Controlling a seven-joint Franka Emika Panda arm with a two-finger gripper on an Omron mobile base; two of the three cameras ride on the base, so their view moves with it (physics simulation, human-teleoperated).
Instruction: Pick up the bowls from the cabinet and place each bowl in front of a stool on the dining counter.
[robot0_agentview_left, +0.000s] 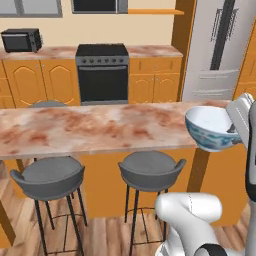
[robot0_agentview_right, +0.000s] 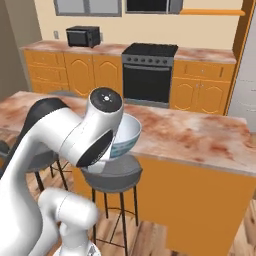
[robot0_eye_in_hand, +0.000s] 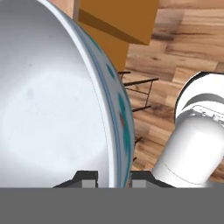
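claw (robot0_eye_in_hand: 113, 177) pinching rim of deep white blue-patterned bowl (robot0_agentview_left: 212, 127) | hovering off marbled surface (robot0_agentview_left: 90, 130) near edge | risk: thin rim grip slipping, bowl dropping

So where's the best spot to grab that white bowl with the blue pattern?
By its thin rim, as the gripper does now: one finger inside, one outside the white, blue-patterned bowl. The round body looks too wide to span, so pinching the wall from above the open mouth probably suits it best.

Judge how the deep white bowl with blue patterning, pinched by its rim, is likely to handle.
The white bowl with blue patterning looks rigid and glazed, so probably slippery. The gripper pinches only its thin rim, so it may swing or slip. It hangs tilted beside the marbled dining counter; a drop could crack it.
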